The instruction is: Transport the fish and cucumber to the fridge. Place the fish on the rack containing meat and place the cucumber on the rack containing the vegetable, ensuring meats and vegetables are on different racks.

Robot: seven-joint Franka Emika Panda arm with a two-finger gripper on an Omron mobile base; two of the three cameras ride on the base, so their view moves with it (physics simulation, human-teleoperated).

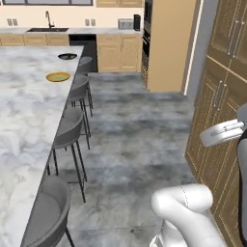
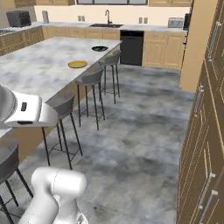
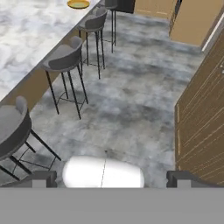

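1. Island counter [image 1: 24, 120]: long, grey-white marble top, taken as the landmark for all entries below. It runs away from the robot toward the back wall.
2. Yellow plate [image 1: 58, 76]: flat on the island counter, near its stool-side edge, toward the far end.
3. Dark bowl [image 1: 67, 56]: on the island counter beyond the yellow plate, close to the far corner.
4. Grey bar stools [image 1: 67, 130]: a row on thin dark legs, lined up along the island counter's edge, seats tucked close to it; four are countable in the left base view.
5. Grey mottled floor [image 2: 131, 131]: open aisle between the stools at the island counter and the tall wooden cabinets.
6. Tall wooden cabinets [image 2: 205, 144]: across the aisle from the island counter, with slim vertical bar handles, doors closed.
7. Back wall run: beyond the island counter's far end, wooden base cabinets, a sink with faucet [image 2: 107, 17], a black dishwasher [image 2: 131, 41] and a toaster [image 2: 175, 22].
8. Task items: fish, cucumber and fridge cannot be located in these views.
9. Arm: white base link low in both base views; the upper links are raised above the aisle, beside the island counter's near end.
10. Gripper [image 3: 111, 179]: pointed down and forward over the aisle floor; fingertips [image 3: 41, 178] spread wide apart, nothing between them.
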